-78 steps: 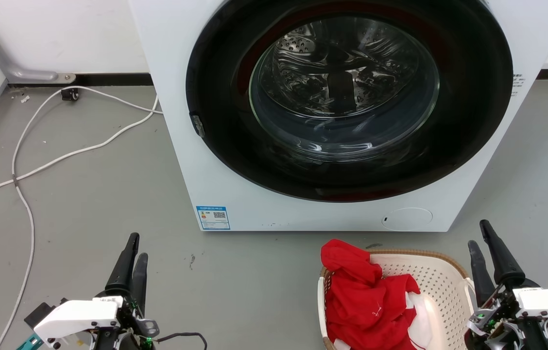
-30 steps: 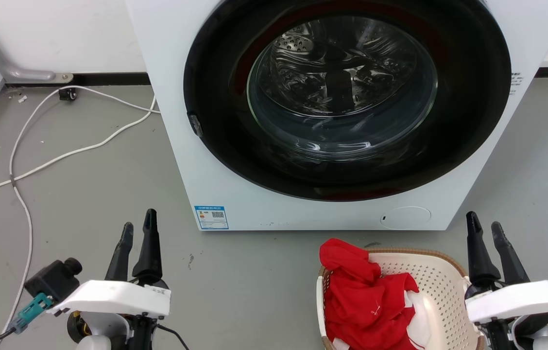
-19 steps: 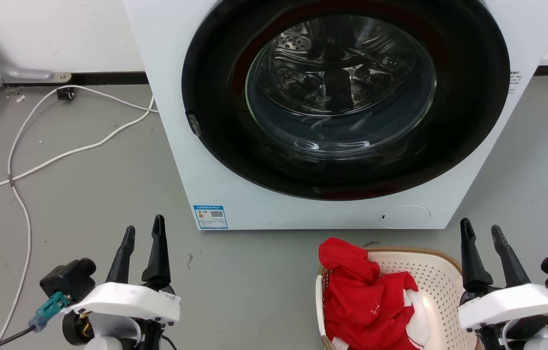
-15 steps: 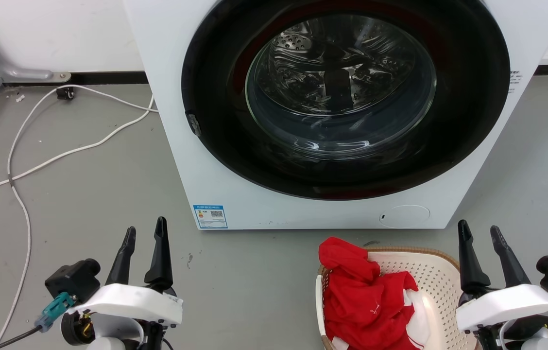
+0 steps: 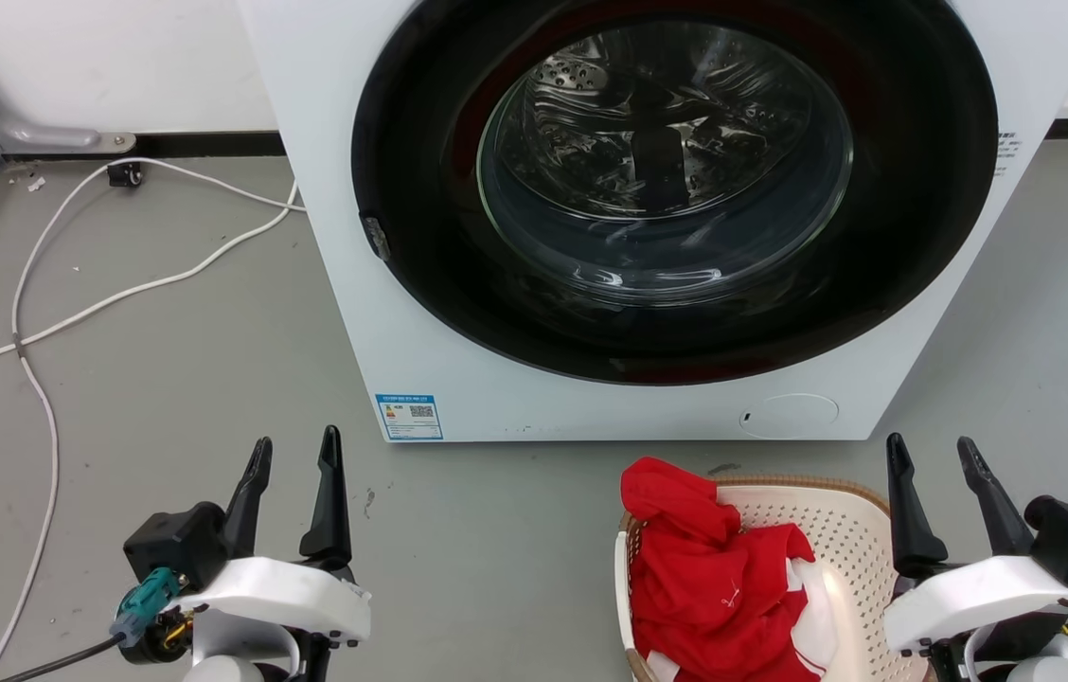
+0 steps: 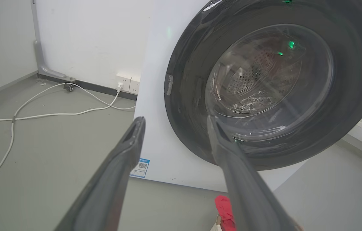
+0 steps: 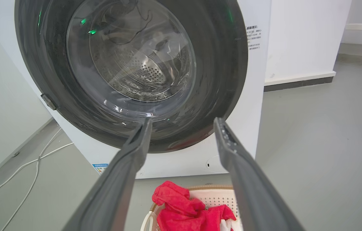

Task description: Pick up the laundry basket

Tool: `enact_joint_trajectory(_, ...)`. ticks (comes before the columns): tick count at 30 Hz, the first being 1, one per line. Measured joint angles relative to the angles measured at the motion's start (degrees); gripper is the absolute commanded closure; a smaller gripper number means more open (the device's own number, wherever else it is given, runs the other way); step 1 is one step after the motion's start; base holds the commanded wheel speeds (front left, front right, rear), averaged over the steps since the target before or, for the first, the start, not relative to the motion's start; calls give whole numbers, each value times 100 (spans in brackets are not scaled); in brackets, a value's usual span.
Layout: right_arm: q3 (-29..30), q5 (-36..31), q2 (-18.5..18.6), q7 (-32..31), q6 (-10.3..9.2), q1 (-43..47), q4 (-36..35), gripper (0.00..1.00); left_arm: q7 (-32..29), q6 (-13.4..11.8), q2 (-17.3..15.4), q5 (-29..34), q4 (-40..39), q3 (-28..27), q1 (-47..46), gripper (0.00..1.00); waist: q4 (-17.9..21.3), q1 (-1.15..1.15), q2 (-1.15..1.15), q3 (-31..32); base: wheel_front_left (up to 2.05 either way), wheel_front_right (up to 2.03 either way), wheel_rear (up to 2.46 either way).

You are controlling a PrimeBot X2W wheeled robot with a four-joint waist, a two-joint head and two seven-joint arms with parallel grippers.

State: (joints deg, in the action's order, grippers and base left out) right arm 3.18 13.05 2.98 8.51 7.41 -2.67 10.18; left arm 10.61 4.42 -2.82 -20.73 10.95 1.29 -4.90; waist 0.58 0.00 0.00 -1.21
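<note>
The laundry basket (image 5: 851, 554) is sitting on the grey floor (image 5: 193, 398) in the head view, just before the washing machine (image 5: 345, 303) and beside the right gripper (image 5: 929, 440), while the left gripper (image 5: 297, 438) is hovering well apart from it, near a white cable (image 5: 117, 305). In the left wrist view its fingers are standing spread, gripping nothing. In the right wrist view that gripper's fingers are gaping too, with floor stretching rightward past the machine.

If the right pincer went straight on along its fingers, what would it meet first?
Most likely the washing machine, at the dark door ring low on its front, though depth is hard to judge. The laundry basket lies below that line, so the right pincer would probably pass over it.
</note>
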Motion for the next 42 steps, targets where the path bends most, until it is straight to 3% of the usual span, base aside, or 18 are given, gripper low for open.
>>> enact_joint_trajectory(18,5,-905,0,55,8,5,-4,0,221,-90,0,905,33,83,-24,0,-17,0,0,-29,0,0,0)
enact_joint_trajectory(42,-7,-1502,0,227,9,5,114,0,438,-141,-2,1659,60,169,-31,0,-11,0,0,-40,0,0,0)
